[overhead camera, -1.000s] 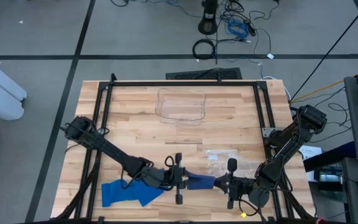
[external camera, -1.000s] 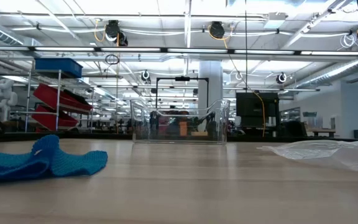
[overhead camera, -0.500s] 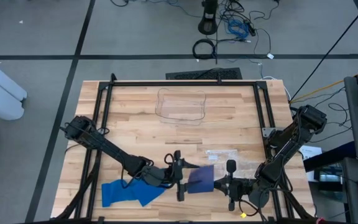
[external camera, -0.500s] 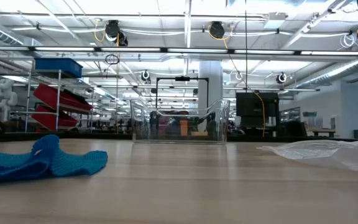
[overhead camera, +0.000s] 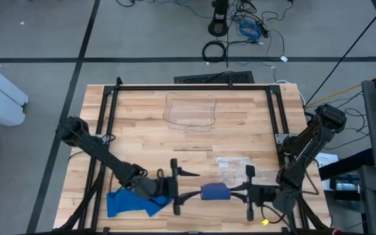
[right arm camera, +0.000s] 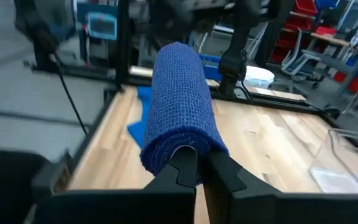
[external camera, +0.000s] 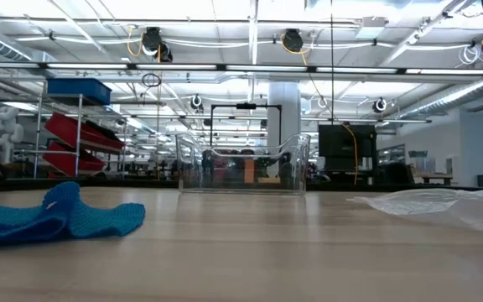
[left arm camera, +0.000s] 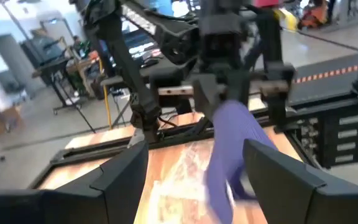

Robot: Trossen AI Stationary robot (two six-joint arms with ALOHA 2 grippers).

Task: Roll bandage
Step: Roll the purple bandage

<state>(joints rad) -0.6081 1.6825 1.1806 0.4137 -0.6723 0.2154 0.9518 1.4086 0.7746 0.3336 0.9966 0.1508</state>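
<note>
A blue rolled bandage (overhead camera: 215, 191) hangs above the table near its front edge, with my right gripper (overhead camera: 231, 191) shut on it. In the right wrist view the roll (right arm camera: 182, 102) sticks out ahead of the gripper (right arm camera: 199, 167). My left gripper (overhead camera: 190, 185) stands open just left of the roll and touches nothing; in its wrist view, between the fingers of this gripper (left arm camera: 197, 180), the roll (left arm camera: 229, 149) shows farther off. A second, crumpled blue bandage (overhead camera: 130, 203) lies flat on the table at the front left, also seen in the low view (external camera: 53, 220). My right gripper pinches the roll's near end (right arm camera: 188, 144) between its two shut fingers, at the middle of the wound layers. The fingers come level from the table's right and lie along the roll. The roll points toward the table's left, lifted clear.
A clear plastic container (overhead camera: 190, 111) stands at the table's far middle, seen also in the low view (external camera: 241, 172). A clear plastic wrapper (overhead camera: 230, 166) lies just beyond the roll. A black frame (overhead camera: 194, 87) runs along the table's edges.
My left gripper has opened, let go of the roll, and drawn back toward the table's left while rising and rolling. My right gripper has risen a little and rolled about its own line. The bandage's loose flap, spread wide half a second ago, is now wound into a compact roll.
</note>
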